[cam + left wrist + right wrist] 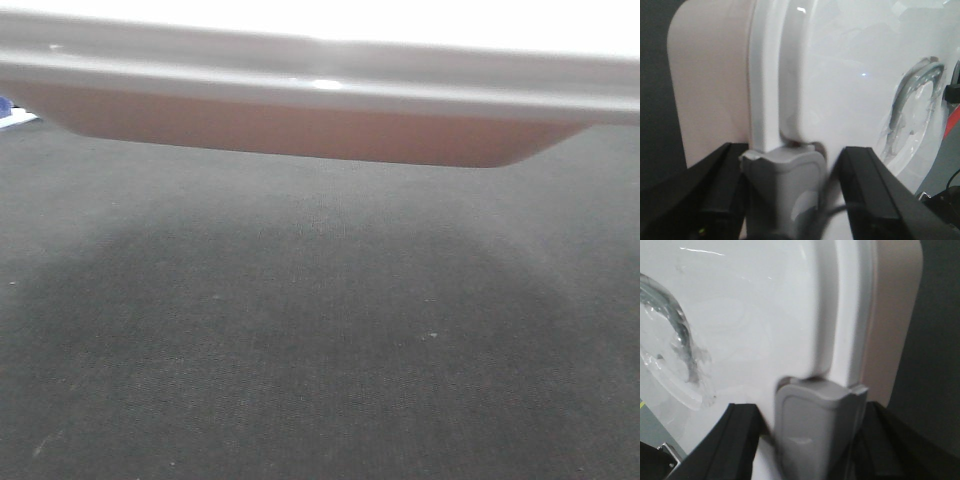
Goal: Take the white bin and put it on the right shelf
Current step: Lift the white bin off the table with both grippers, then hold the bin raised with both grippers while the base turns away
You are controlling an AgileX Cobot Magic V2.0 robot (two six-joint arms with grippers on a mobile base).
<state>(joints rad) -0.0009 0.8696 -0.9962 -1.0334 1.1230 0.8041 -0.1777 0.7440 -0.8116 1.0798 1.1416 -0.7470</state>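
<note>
The white bin (pixel 300 130) hangs across the top of the front view, its pinkish underside clear of the dark floor. In the left wrist view my left gripper (pixel 792 190) straddles the grey end latch (pixel 785 175) of the white bin (pixel 840 75). One black finger lies against the pinkish wall and the other over the glossy lid. In the right wrist view my right gripper (pixel 810 440) holds the opposite grey latch (pixel 815 425) of the white bin (pixel 755 305) the same way. The lid's moulded handle recess (pixel 912 100) shows. The right shelf is out of view.
Dark grey carpet (pixel 320 340) lies under the bin, with the bin's shadow on it. A small blue and white object (pixel 12 112) peeks in at the far left. Red and black gear (pixel 952 100) shows beyond the lid.
</note>
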